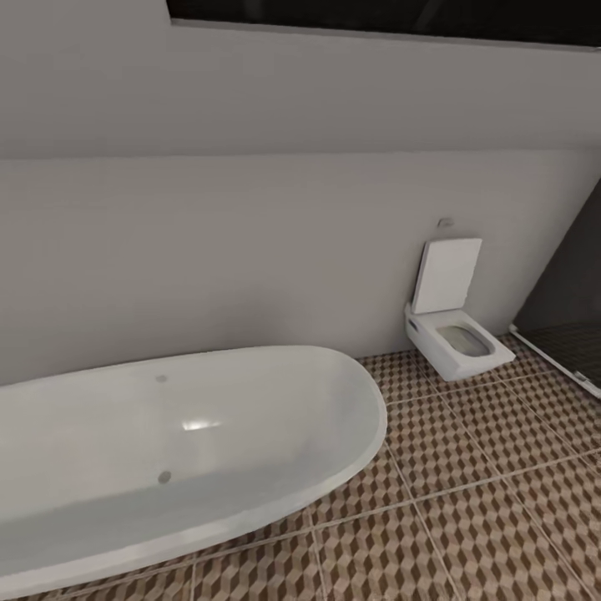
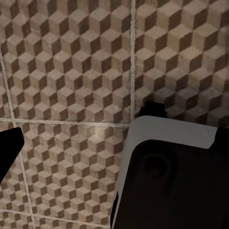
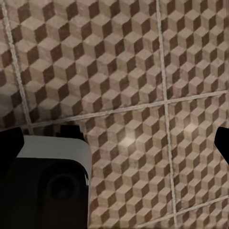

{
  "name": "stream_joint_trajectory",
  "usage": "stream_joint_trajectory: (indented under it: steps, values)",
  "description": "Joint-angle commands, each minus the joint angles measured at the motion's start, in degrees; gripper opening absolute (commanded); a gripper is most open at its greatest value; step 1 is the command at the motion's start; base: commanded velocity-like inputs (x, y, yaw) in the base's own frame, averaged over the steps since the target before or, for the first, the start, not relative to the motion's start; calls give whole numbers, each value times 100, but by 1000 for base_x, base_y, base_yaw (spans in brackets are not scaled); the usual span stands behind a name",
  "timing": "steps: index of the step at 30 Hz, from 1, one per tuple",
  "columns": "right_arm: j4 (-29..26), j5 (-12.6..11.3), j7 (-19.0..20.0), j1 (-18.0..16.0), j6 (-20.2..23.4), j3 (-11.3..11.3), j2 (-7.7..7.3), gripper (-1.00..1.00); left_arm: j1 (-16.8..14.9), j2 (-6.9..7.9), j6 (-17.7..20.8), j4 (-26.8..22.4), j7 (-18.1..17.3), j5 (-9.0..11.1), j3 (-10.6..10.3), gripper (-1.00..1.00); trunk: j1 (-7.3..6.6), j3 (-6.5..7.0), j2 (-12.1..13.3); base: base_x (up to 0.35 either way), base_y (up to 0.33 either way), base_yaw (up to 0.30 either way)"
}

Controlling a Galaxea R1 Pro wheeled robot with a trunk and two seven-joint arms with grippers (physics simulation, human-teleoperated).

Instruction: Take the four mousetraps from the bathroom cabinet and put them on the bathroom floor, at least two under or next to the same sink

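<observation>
A robot's head camera looks across a bathroom where a white oval bathtub (image 1: 167, 451) stands on the bathroom floor (image 1: 467, 501), its cube-patterned tiles running from the tub's rounded end towards a white toilet (image 1: 455, 321) set against the grey wall (image 1: 250, 250) beyond the tub. A dark shower tray (image 1: 572, 346) with a pale rim lies just past the toilet, on the side away from the tub.

Both wrist cameras point down at the same brown, beige and white tiling. In the left wrist view a dark, grey-edged part of the robot's body (image 2: 171, 176) hangs over the tiles; a similar block (image 3: 47, 186) appears in the right wrist view. Black finger tips show at the edges of each wrist view: the left gripper (image 2: 114, 148) has both tips (image 2: 8, 148) showing, set wide apart; the right gripper (image 3: 117, 145) has its tips (image 3: 9, 143) set wide apart with nothing between them.

Judging by these pictures, the work looks barely begun or between steps. No trap lies on the tiles around the tub or toilet, and the right gripper carries nothing. The robot appears to be on its way, with fetching traps and setting them by the basin yet to come.
</observation>
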Motion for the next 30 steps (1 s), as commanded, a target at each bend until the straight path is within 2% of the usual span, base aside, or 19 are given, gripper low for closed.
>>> stream_joint_trajectory:
  steps: [1, 30]
  values:
    - [0, 0, 0, 0, 0, 0, -1, 100, 0, 0, 0, 0, 0, 0, 0, 100, 0, -6, 0, 0, 0, -227]
    - [0, 0, 0, 0, 0, 0, 2, 100, 0, 0, 7, -1, -5, -4, -7, 100, 0, -57, 0, 0, 0, -271]
